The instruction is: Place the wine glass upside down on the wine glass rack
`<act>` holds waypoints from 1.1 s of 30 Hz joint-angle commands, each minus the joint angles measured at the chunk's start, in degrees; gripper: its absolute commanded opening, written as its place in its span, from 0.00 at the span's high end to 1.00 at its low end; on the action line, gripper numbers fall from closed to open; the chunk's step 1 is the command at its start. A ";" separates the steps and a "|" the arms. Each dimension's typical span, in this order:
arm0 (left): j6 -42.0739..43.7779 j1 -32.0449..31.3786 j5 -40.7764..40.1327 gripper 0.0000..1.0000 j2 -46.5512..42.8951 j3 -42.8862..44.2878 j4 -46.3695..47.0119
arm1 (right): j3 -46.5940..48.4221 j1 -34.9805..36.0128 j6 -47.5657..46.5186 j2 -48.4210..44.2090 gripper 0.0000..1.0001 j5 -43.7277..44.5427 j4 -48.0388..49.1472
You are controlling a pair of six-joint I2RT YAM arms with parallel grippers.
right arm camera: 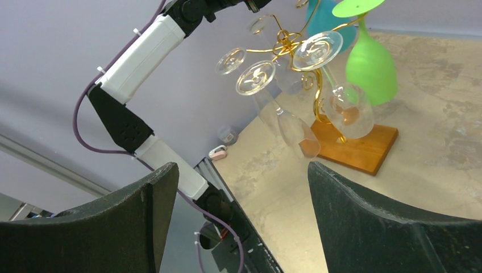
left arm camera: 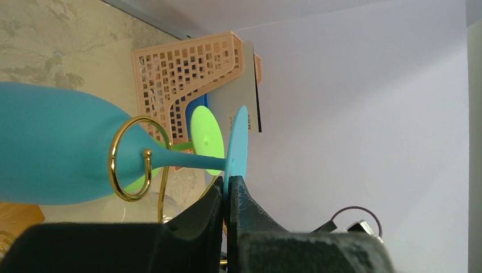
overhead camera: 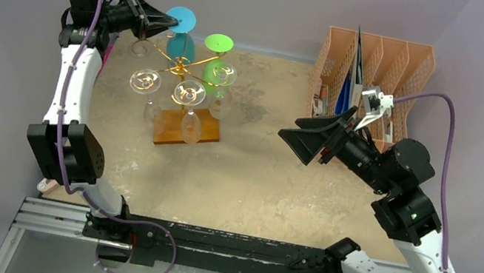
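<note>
- Left gripper [overhead camera: 163, 20]: reaches over the far left part of the table [overhead camera: 253, 183] to the top of the rack. Its jaws are clamped on the rim of the round foot of the blue wine glass [overhead camera: 180, 46]. In the left wrist view the thin edge of that disc sits pinched between the two black fingers [left arm camera: 207, 215].
- Blue wine glass: upside down at the far side of the rack, foot uppermost and bowl below. Its stem passes through a gold loop [left arm camera: 112, 156] of one curled arm. Whether the foot bears on the wire cannot be told.
- Wine glass rack [overhead camera: 181, 64]: thin gold wire arms spread from a central hub on a post. The post stands on a rectangular wooden base [overhead camera: 166, 131] in the far left half of the table.
- Green glass [overhead camera: 218, 43]: hangs inverted on the arm just to the right of the blue one. Its flat foot is on top and close beside the blue foot in the left wrist view.
- Clear glasses [overhead camera: 189, 92]: four hang inverted on the other arms. In the right wrist view two of them tilt, with their bowls low over the wooden base.
- Right gripper [overhead camera: 295, 146]: held above the right half of the table, well apart from the rack and pointed toward it. Its jaws stand wide apart with nothing between them.
- Orange file organiser [overhead camera: 379, 63]: stands at the far right of the table, behind the right gripper, with flat items upright in its slots.
</note>
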 commanded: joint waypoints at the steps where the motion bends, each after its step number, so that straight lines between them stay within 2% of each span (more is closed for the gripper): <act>1: 2.35 0.37 -3.13 1.00 0.31 3.14 0.50 | 2.97 0.19 -2.19 -1.34 0.15 1.01 -0.35; 20: 3.52 2.62 -6.14 1.00 -0.82 2.37 -0.65 | 3.44 0.16 -2.68 -1.01 0.15 1.45 -1.17; 23: 4.98 3.52 -5.35 0.95 -1.02 2.18 -0.14 | 3.42 0.21 -2.66 -0.98 0.15 1.45 -0.93; 33: 10.43 5.30 -4.58 0.91 0.22 2.59 -3.68 | 3.33 0.15 -2.72 -1.05 0.15 1.62 -0.57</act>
